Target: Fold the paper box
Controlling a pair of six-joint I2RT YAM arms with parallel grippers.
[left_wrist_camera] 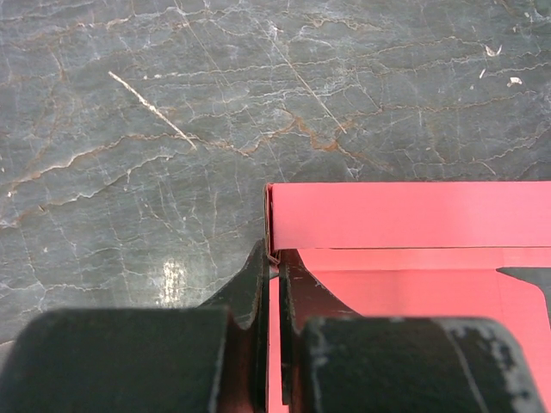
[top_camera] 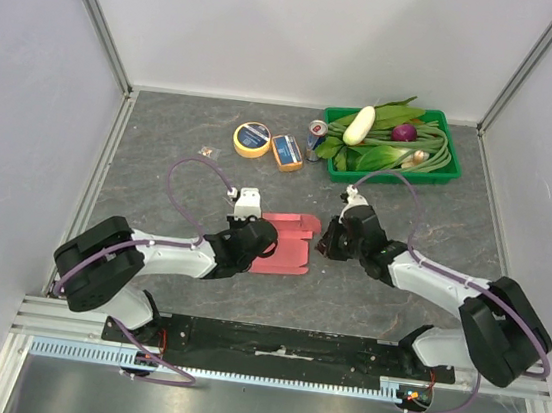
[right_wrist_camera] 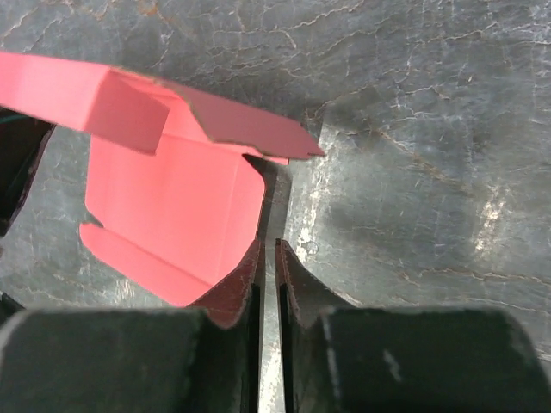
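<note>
The paper box [top_camera: 290,254] is a pink-red die-cut card lying partly folded on the grey table between my two grippers. My left gripper [top_camera: 258,239] is shut on its left edge. In the left wrist view the thin card edge runs between the nearly closed jaws of the left gripper [left_wrist_camera: 274,258], and a raised flap of the box [left_wrist_camera: 405,215] stands just beyond. My right gripper [top_camera: 326,239] sits at the card's right side. In the right wrist view the right gripper [right_wrist_camera: 268,245] is shut and empty, with the card [right_wrist_camera: 172,198] just to its left and a folded flap above.
A green tray [top_camera: 441,176] of vegetables stands at the back right. A drink can [top_camera: 316,131], a small blue-and-orange box [top_camera: 287,152] and a yellow tape roll [top_camera: 252,139] stand behind the card. White enclosure walls surround the table.
</note>
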